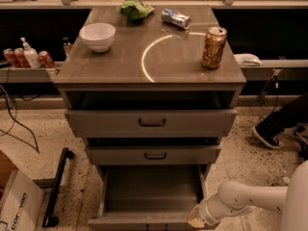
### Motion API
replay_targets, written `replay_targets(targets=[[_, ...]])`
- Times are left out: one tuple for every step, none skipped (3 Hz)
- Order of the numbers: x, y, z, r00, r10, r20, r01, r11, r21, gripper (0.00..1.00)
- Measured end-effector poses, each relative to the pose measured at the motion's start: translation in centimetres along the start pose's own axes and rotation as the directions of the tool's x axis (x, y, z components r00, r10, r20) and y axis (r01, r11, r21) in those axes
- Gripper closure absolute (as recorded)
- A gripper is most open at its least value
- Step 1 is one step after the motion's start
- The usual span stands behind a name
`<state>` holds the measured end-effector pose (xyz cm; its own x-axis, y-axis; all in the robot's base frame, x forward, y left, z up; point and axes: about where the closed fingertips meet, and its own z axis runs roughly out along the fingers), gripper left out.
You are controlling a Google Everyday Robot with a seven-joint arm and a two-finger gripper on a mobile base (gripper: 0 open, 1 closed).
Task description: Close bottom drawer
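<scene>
The bottom drawer (153, 189) of the grey-brown cabinet stands pulled far out, an empty deep box; its front (144, 223) is at the frame's bottom edge. My white arm reaches in from the lower right, and the gripper (196, 218) sits at the right end of that drawer front, touching or very close to it. The middle drawer (155, 154) and top drawer (152, 122) above are each partly open, with black bar handles.
On the cabinet top (120, 61) stand a white bowl (97, 36), a gold can (213, 47), a lying silver can (175, 18) and a green bag (135, 9). A cardboard box (17, 203) and a black bar (57, 186) lie on the floor left. A person's shoe (265, 136) is right.
</scene>
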<state>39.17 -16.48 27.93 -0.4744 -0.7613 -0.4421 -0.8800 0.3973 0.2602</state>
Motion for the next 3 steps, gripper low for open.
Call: replay_targets(targets=[[1.3,-0.4,1.4,0.999,0.032,0.016,-0.031,0.9995,-0.01,1.0],[2.8,-0.9,3.1,0.997,0.072,0.04,-0.071,0.9971,-0.027,1.0],[3.8,-1.3,4.1,0.993,0.101,0.054,-0.099,0.9944,-0.038,1.0]])
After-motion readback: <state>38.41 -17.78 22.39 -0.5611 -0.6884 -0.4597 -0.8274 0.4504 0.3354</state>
